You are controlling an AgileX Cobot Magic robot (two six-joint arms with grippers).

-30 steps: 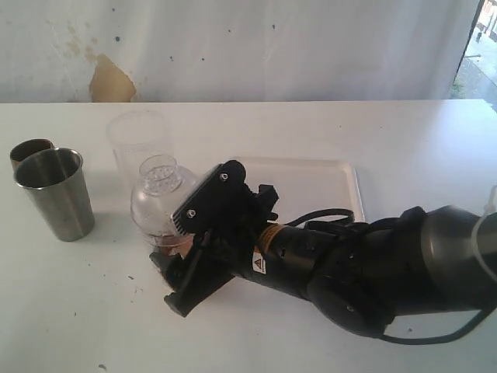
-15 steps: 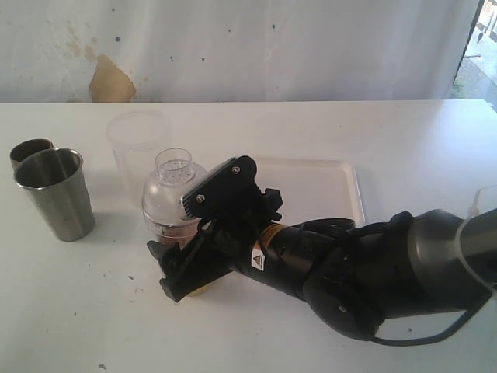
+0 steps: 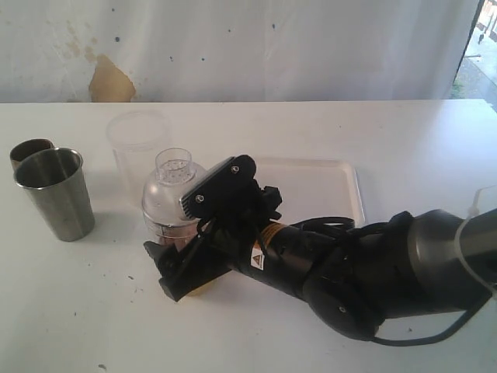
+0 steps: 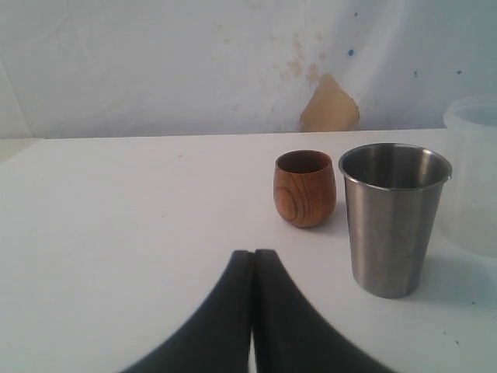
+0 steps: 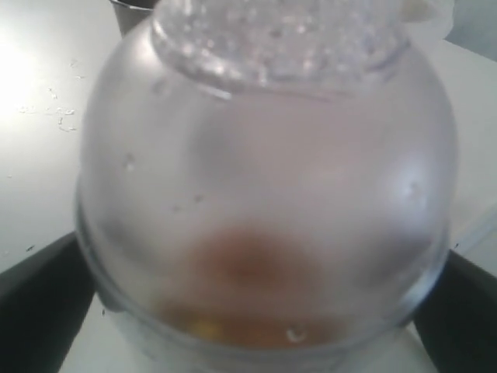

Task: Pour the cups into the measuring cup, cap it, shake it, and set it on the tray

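Note:
The measuring cup (image 3: 172, 203), clear and capped with a perforated dome, stands upright on the table just left of the tray (image 3: 334, 180), with brown and yellow contents low inside it (image 5: 256, 256). My right gripper (image 3: 163, 269) reaches round its lower part, open, with one finger on each side close to its wall (image 5: 35, 299). Of the cups, a steel tumbler (image 3: 53, 191) stands at the far left with a small wooden cup (image 3: 29, 149) behind it. My left gripper (image 4: 254, 253) is shut and empty, well above the table in front of the tumbler (image 4: 393, 217) and wooden cup (image 4: 305, 188).
A frosted plastic cup (image 3: 138, 141) without marks stands right behind the measuring cup. The right arm (image 3: 365, 272) lies across the table in front of the tray and covers its near rim. Small dark specks dot the table near the gripper.
The measuring cup went from tilted to upright on the table. The right gripper's fingers have spread wider around it. The left gripper has stayed shut.

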